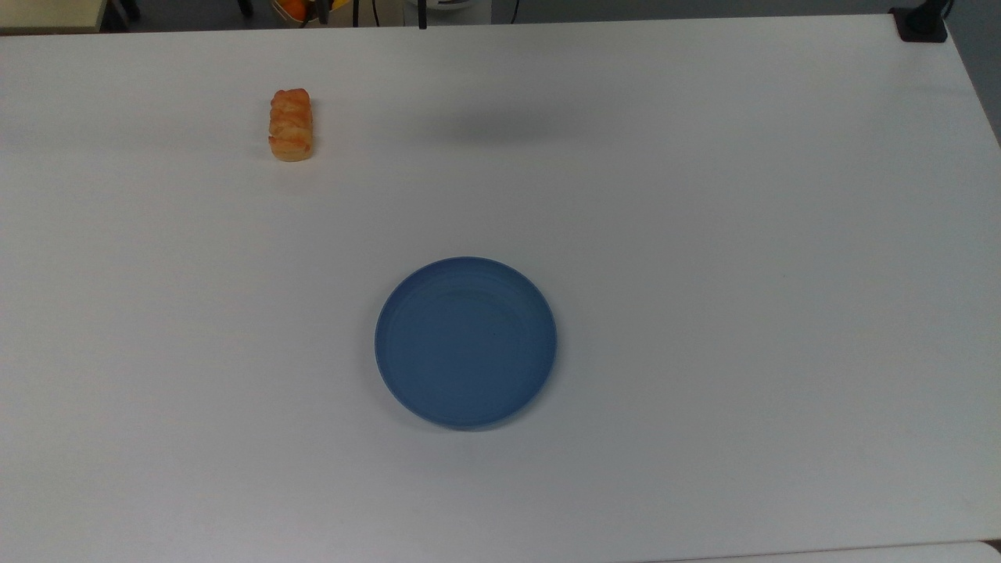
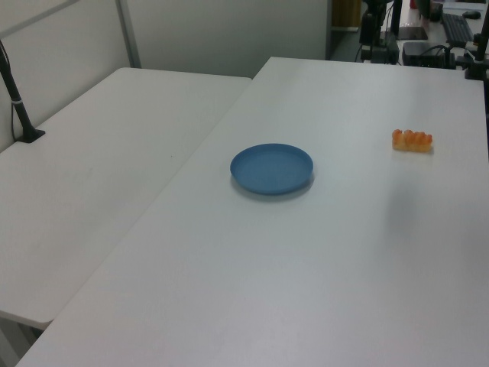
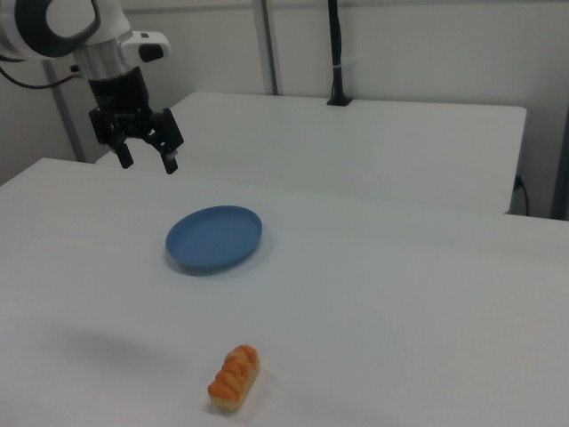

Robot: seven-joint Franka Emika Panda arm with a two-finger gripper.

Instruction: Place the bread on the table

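1. We find the bread [image 1: 291, 125] lying on the bench [image 1: 704, 195], upper left of the top view, well apart from the blue plate [image 1: 466, 342].
2. We note the jaws [image 3: 148, 159] raised, spread, empty; placement looks complete.

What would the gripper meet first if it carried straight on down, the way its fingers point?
Most likely bare table. The gripper hangs open, fingers pointing down, well above the surface. The bread lies apart from it, and the blue plate seems off its line, though depth is unclear.

Looks like a robotics lab: plain white worktop [image 3: 400, 294], partition walls [image 3: 418, 53], a clamped camera pole [image 3: 336, 53], robot arm [image 3: 89, 36] alongside.
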